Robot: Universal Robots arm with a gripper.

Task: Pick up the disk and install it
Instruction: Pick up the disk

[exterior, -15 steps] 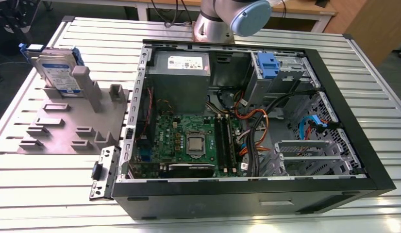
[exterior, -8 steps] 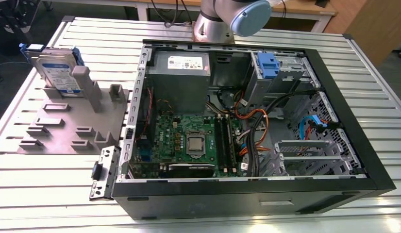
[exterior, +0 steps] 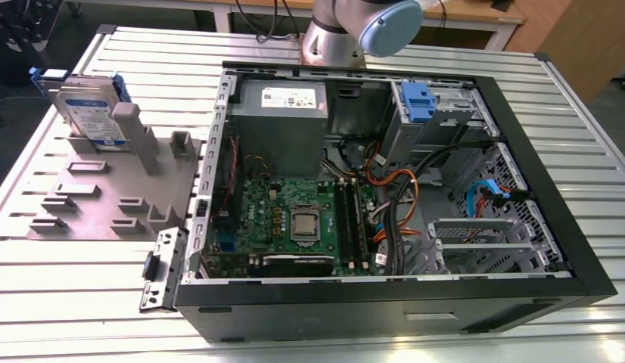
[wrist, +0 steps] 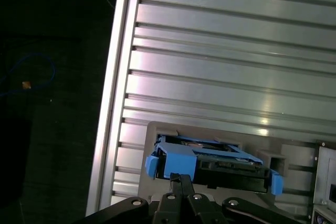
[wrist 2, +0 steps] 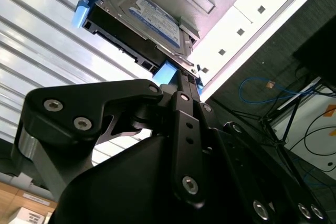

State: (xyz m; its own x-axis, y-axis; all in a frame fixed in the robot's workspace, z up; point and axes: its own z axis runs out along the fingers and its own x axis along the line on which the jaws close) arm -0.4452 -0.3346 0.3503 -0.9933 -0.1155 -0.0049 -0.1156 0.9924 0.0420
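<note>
The disk (exterior: 91,110) stands on edge in a slot of a grey rack (exterior: 110,197) at the far corner of the slatted metal counter (exterior: 50,302), on the exterior view's left. Its labelled face shows and its blue bracket runs along its edges. Just beside the rack, toward the exterior view's right, an open case (exterior: 393,291) lies on its side. Inside it are a green board (exterior: 292,219), a grey box (exterior: 282,113) with a white sticker, orange cables (exterior: 393,181) and a blue tab (exterior: 418,102) at the far drive bay. Part of the arm (exterior: 343,34) rises behind the case. In the second wrist view the end effector (wrist 2: 185,80) points at the disk (wrist 2: 142,22), with its black fingers drawn narrow, pressed together and holding nothing. In the first wrist view the end effector (wrist: 177,178) lines up with a blue corner of the disk (wrist: 210,158), which sits in the rack (wrist: 152,129) on the counter (wrist: 236,51). I cannot tell from these views whether the tips touch the bracket.
</note>
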